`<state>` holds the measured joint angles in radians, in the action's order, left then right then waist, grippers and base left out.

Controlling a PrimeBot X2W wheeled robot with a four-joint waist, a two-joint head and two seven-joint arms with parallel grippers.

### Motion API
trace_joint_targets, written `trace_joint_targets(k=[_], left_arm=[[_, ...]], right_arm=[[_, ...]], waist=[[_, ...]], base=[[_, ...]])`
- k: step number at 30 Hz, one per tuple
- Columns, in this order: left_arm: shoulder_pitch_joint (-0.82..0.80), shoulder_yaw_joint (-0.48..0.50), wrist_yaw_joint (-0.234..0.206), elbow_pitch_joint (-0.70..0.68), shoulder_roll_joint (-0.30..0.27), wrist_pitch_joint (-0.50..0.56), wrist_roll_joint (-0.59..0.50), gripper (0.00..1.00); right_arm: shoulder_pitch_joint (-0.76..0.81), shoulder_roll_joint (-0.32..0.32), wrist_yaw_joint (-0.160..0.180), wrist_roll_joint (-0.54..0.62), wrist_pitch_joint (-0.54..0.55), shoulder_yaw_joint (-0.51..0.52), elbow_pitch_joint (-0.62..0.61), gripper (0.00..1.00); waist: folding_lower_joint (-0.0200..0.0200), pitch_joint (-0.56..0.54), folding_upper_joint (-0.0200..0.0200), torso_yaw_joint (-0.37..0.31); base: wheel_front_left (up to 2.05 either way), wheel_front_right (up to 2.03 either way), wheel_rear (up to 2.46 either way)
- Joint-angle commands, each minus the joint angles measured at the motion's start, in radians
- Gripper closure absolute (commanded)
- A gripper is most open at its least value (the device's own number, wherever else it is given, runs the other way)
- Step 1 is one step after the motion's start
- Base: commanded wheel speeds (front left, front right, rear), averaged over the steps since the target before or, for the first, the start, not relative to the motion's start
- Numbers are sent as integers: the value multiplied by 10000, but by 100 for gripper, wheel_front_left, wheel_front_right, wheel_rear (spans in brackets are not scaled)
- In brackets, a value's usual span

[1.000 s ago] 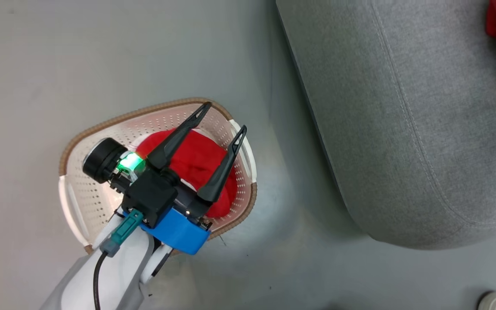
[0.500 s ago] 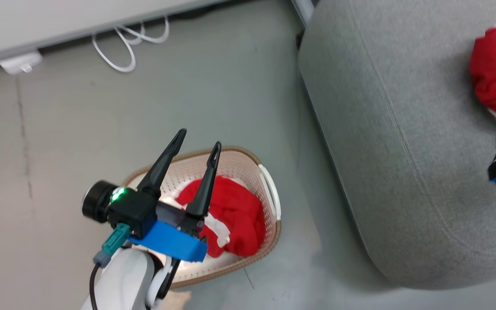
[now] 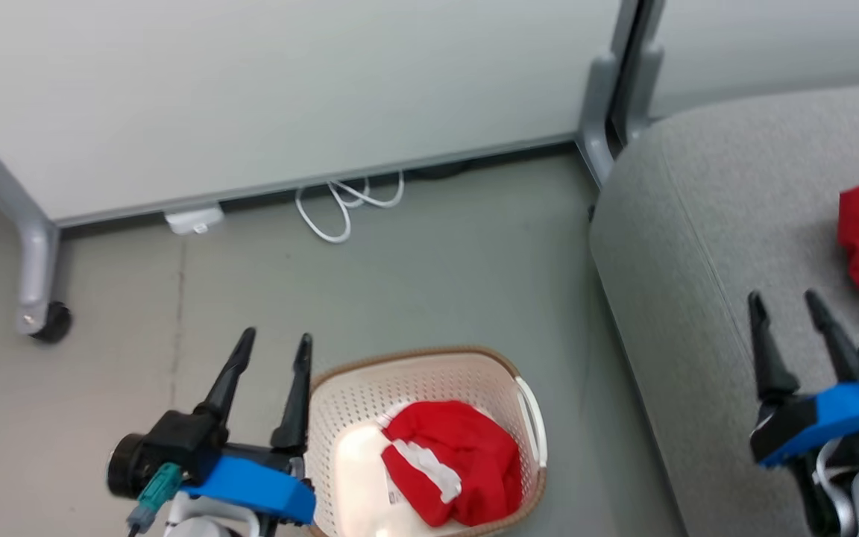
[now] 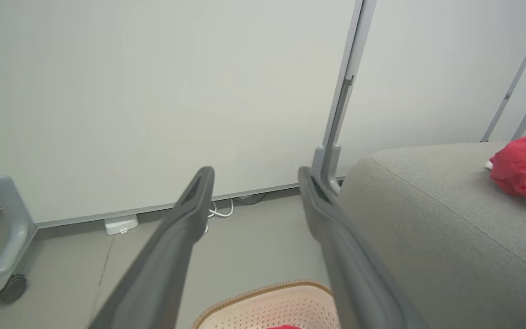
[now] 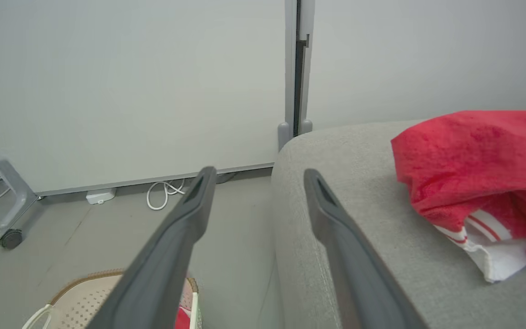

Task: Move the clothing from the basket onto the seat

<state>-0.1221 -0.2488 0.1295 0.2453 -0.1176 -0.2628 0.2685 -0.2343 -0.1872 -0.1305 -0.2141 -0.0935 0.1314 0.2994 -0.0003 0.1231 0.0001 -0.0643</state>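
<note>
While red clothing (image 3: 467, 462) lies in the basket (image 3: 429, 352), left gripper (image 3: 277, 335) spread, empty, right gripper (image 3: 783, 296) spread, empty.

Pale panel wall (image 3: 288, 89) runs across the far side, split by a grey upright post (image 3: 608, 97) toward the right. Far left, a grey metal leg (image 3: 23, 246) comes down to a black caster (image 3: 51, 323). At the wall's foot lies a small white box (image 3: 193, 221), with loops of white cable (image 3: 347, 205) to its right. The smooth grey-green floor (image 3: 429, 276) has one thin seam line (image 3: 176, 321) on the left. The light is soft and even.
</note>
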Motion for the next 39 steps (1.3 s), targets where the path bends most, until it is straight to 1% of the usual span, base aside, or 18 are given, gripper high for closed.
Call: trace_joint_targets(k=[1,4,7,16,21,27,39], left_arm=[[242,284,7,13,29,-29,-3,0],[462,643,8,117,31,-29,-26,0],[593,919,8,317,-15,-29,20,0],[757,1491,9,887,-93,-29,-7,0],[861,1657,9,933,4,-29,-42,0],[917,1618,10,969,129,-29,-56,0],[964,1636,10,1035,112,-29,-2,0]], right_arm=[[560,201,-3,209,170,-81,-512,0],[1201,591,-5,536,389,-289,-1197,0],[1641,769,-5,823,386,-629,-1595,0],[2238,1198,-3,993,283,-915,-1790,0],[2173,1286,-3,899,362,-1136,-1881,0],[2162,1310,-5,880,385,-1092,-1812,0],[2026,1346,-3,883,440,-1213,-1861,0]], waist=[[3,-654,-1,516],[3,-899,-1,682],[3,-1131,-1,849],[3,-1369,-1,1114],[3,-1339,-1,1074],[3,-1308,-1,1111],[3,-1173,-1,943]], base=[[0,0,0],[0,0,0],[0,0,0],[0,0,0],[0,0,0],[0,0,0],[0,0,0]])
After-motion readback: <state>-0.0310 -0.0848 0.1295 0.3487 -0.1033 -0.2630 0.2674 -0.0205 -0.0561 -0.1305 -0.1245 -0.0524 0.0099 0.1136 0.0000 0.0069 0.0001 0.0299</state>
